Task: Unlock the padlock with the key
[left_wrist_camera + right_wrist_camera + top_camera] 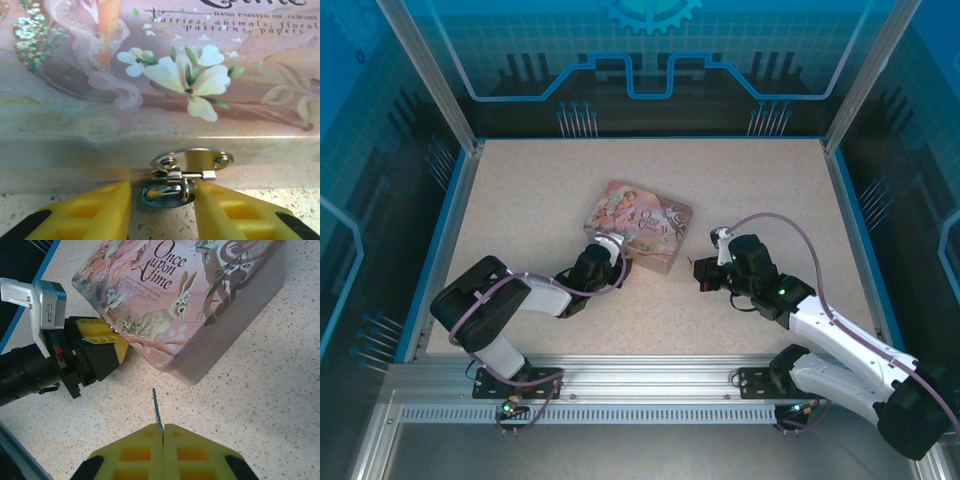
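- The padlock [161, 194] is a small blue-grey body under a curved, shiny silver shackle. It sits low in the middle of the left wrist view, just below a chromed oval hasp [194, 162] fixed on the front wall of the tin [150, 140].
- The left claw [162, 212] has its ribbed yellow fingers apart, one on each side of the padlock and close against it. Whether they pinch it I cannot tell.
- The key [157, 407], a thin dark metal blade, stands at lower centre in the right wrist view. It sticks up out of the right claw [163, 432], whose yellow fingers are pressed together on it.
- The tin is a pink rectangular box with rounded corners, painted with a rabbit and flowers. Its lid reads "Once upon A time", with smaller print reading "fairies, animals, floral patterns, papers".
- The tin lies on the speckled beige table [260, 405].
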You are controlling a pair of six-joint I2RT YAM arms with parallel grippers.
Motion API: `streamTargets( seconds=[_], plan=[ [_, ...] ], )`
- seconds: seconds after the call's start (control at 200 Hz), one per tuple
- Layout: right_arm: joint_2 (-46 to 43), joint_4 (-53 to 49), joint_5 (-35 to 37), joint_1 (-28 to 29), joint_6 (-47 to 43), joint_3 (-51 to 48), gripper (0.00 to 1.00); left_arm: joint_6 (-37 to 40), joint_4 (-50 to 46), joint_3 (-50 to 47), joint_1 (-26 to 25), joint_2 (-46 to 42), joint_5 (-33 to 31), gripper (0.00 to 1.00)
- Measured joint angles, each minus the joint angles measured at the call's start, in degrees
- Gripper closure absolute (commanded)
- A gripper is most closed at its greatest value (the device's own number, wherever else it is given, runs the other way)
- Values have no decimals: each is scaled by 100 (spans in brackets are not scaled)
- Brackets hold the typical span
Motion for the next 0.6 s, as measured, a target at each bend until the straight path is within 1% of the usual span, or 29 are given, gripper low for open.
streamTargets(
  seconds=[0.165,0.31,0.415,0.6],
  plan=[
    [0,2,0,-2,-2,0,100,-17,-66,57,-9,0,0,66],
    [0,28,-17,-2,-9,-44,100,-98,-334,195,-26,-20,0,67],
    [2,153,-98,-2,-28,-186,100,-297,-737,328,-50,-149,2,68],
    [-15,544,-262,2,-175,-588,100,-804,-1578,573,-79,-525,48,76]
  ],
)
